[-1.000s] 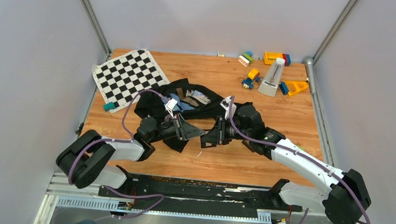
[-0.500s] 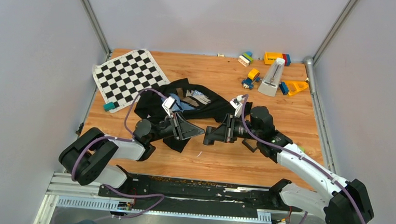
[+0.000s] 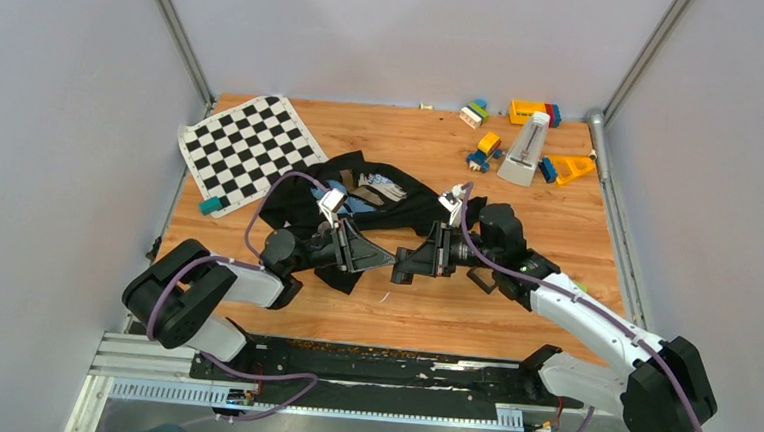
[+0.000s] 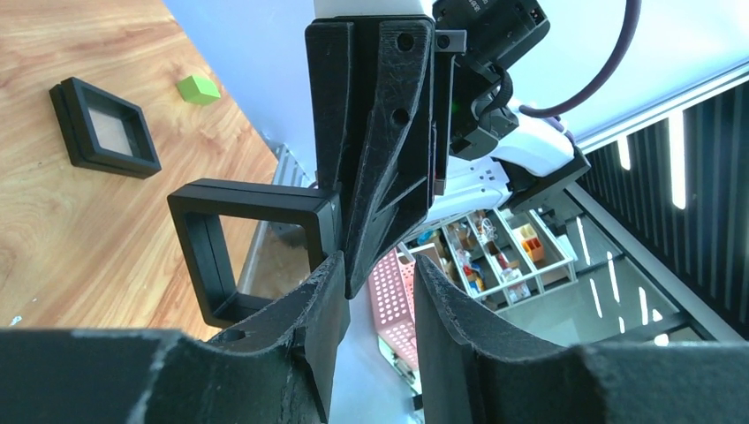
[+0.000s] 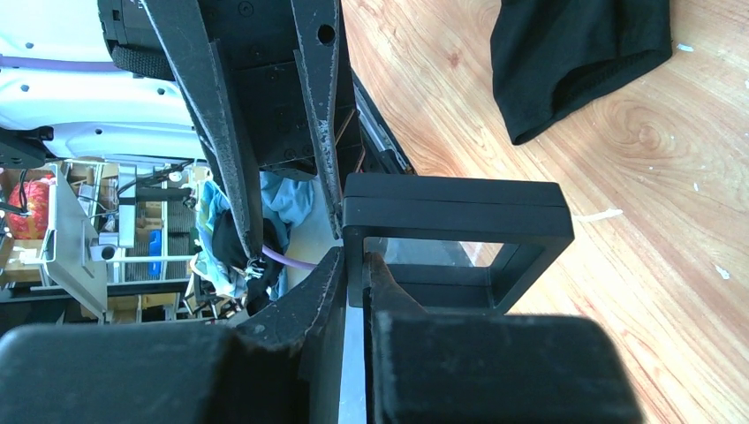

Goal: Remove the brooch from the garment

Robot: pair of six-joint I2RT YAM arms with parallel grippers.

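The black garment [image 3: 304, 203] with its blue and white printed patch [image 3: 359, 197] lies crumpled at the table's middle left; one corner shows in the right wrist view [image 5: 574, 62]. The brooch does not show in any view. My right gripper [image 3: 413, 262] [image 5: 356, 265] is shut on the wall of a small square black tray [image 3: 401, 270] [image 5: 455, 221] and holds it above the table. My left gripper [image 3: 388, 255] [image 4: 380, 269] is open and empty, its tips facing the right gripper's tips and almost touching the tray [image 4: 243, 238].
A second square black tray [image 4: 104, 128] and a green block [image 4: 199, 88] lie on the wood by the right arm. A chequered mat [image 3: 250, 145] lies at the back left. Toy blocks [image 3: 532, 113] and a metronome [image 3: 525, 150] stand at the back right.
My right wrist has swung a little right and straightened, keeping the tray by the left fingertips. My left arm has shifted slightly. My right grip is unchanged; my left gripper has opened slightly.
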